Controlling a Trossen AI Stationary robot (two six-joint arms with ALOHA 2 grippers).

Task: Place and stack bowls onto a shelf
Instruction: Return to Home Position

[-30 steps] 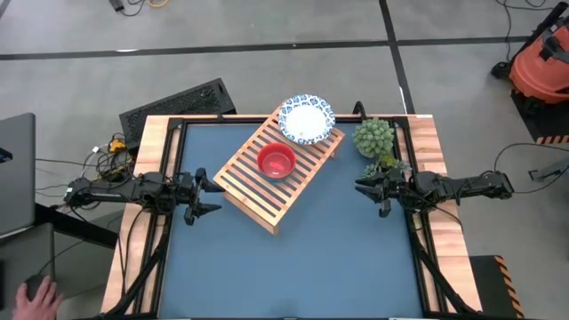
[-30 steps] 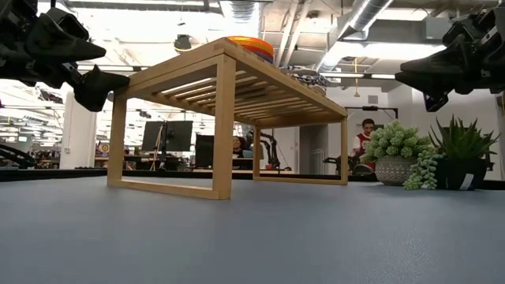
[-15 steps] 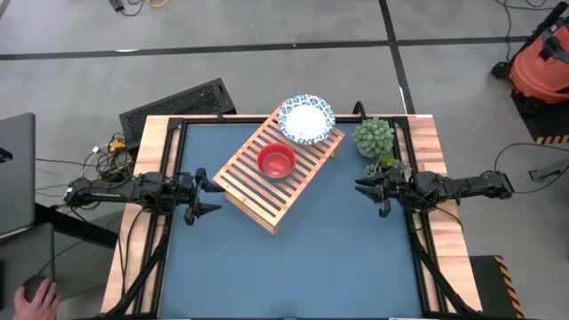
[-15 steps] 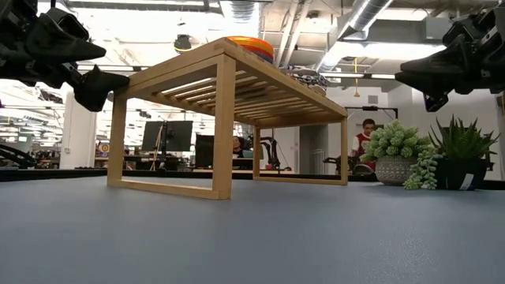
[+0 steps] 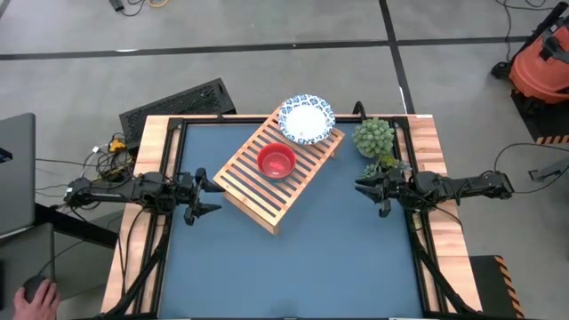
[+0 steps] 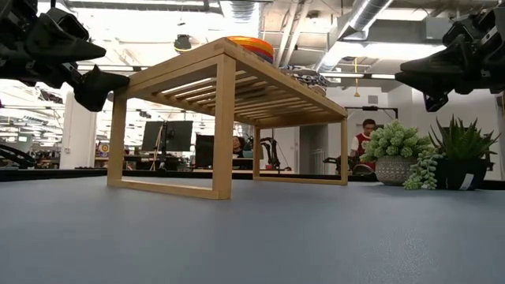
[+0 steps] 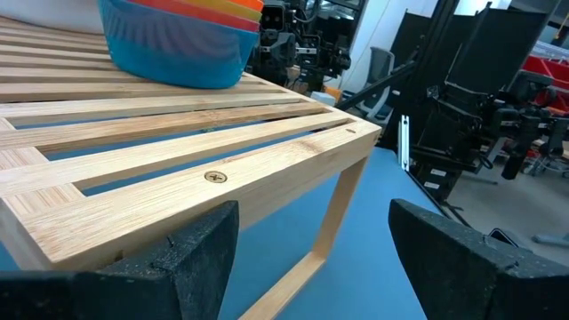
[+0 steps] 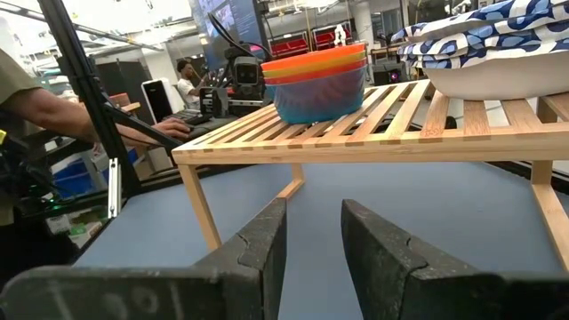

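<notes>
The blue black-framed counter (image 5: 293, 267) carried a rectangular light-wood slatted shelf (image 5: 252, 197), standing on its legs near the middle. The shelf's long axis ran on a diagonal, from near-left to far-right.

Both dark arms lay low along the counter's side edges, pointing inward at the shelf. The left pincer (image 5: 213, 197) hung just beside the shelf's near-left end, clear of it, with its fingers spread wide and nothing between them. The right pincer (image 5: 363, 190) sat at the right edge, apart from the shelf, with its fingers only narrowly parted and also empty.

A stack of wide white bowls with blue patterned rims (image 5: 306, 120) rested upright on the far-right end of the shelf. A smaller stack of plain plastic bowls (image 5: 276, 161) stood about the shelf's middle, mouths up, red on top and teal at the bottom, just beside the white stack.

Two small green potted plants (image 5: 373, 140) stood at the counter's far-right, between the shelf and the right arm.
</notes>
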